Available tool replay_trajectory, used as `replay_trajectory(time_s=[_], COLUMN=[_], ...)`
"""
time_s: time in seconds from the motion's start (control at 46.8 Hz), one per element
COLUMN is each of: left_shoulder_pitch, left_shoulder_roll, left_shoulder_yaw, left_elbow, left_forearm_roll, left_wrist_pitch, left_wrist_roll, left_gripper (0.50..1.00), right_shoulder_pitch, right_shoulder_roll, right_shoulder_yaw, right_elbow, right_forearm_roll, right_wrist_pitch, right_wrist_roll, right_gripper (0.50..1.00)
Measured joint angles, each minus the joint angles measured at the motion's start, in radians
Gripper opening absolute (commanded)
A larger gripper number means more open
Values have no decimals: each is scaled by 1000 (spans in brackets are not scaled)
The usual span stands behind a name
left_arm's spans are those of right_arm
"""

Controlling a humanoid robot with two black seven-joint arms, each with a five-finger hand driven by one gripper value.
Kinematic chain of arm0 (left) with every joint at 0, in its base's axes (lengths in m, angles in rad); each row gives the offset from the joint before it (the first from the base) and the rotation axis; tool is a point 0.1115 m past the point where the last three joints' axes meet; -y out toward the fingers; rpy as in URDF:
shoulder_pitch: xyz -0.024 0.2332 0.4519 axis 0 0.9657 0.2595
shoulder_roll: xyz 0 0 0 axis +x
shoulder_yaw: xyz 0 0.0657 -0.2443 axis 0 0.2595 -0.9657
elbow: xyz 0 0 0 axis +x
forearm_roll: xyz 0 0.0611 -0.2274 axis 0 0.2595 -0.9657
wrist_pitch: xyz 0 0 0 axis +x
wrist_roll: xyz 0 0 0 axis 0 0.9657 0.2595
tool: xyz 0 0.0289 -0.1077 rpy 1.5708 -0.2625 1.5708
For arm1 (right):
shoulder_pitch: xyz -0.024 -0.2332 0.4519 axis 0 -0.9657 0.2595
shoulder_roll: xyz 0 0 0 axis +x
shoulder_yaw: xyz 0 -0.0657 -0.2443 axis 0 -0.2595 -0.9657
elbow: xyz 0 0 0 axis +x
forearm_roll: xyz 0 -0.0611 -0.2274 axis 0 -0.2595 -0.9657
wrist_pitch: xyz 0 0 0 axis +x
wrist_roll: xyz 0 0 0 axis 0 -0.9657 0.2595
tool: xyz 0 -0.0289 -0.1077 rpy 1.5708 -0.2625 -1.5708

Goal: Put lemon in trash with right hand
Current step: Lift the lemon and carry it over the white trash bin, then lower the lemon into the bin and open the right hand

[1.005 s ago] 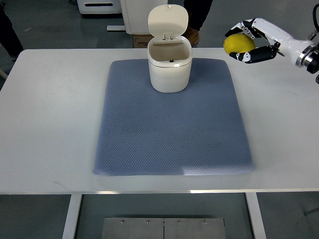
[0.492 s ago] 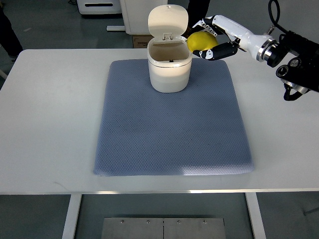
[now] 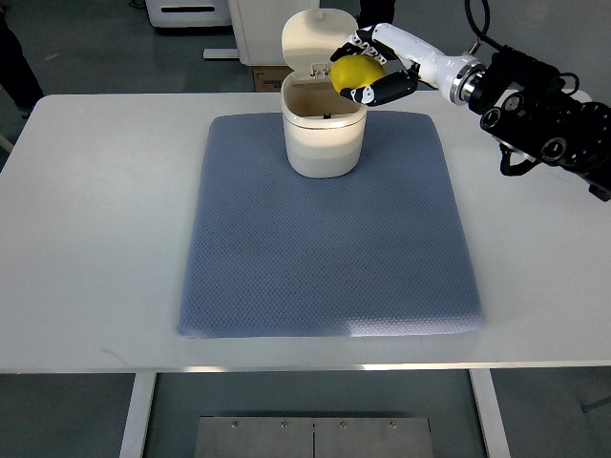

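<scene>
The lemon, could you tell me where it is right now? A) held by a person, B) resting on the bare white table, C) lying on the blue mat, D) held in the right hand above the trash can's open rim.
D: the right hand grips the lemon over the right rim of the open trash can.

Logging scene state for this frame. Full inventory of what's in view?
trash bin: 1, cream white, lid flipped open, on the mat's far edge
lemon: 1, yellow, held over the bin's right rim
mat: 1, blue-grey, centre of table
table: 1, white, fills most of the view
cabinet: 1, white, on the floor behind the table
person's legs: dark trousers, brown shoe, behind the bin
right hand: 1, white and black, fingers closed on the lemon, arm from the right edge
left hand: not in view
</scene>
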Motion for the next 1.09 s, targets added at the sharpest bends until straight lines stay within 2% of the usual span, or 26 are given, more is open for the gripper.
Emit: replay_trajectory(time_s=[0.278,0.47,0.941,1.005,1.09], left_shoulder_pitch=[0,0,0,0,0], left_shoulder_roll=[0,0,0,0,0], left_shoulder_yaw=[0,0,0,0,0], left_elbow=[0,0,0,0,0], left_forearm_roll=[0,0,0,0,0], left_wrist_pitch=[0,0,0,0,0], left_wrist_roll=[0,0,0,0,0], left_gripper=[1000,1000,1000,1000,1000], right_shoulder_pitch=[0,-14,-26,-28,-36], right_shoulder_roll=[132,140,141,141,141], right_shoulder_yaw=[-1,0,3,3,3], right_elbow=[-127,-231,-236,-236,-236], right_forearm_roll=[-1,0,0,0,1], right_wrist_pitch=[25,24,24,23,22], right_wrist_roll=[-24,-29,-47,-51,-53], right_gripper=[500,500,500,539,621])
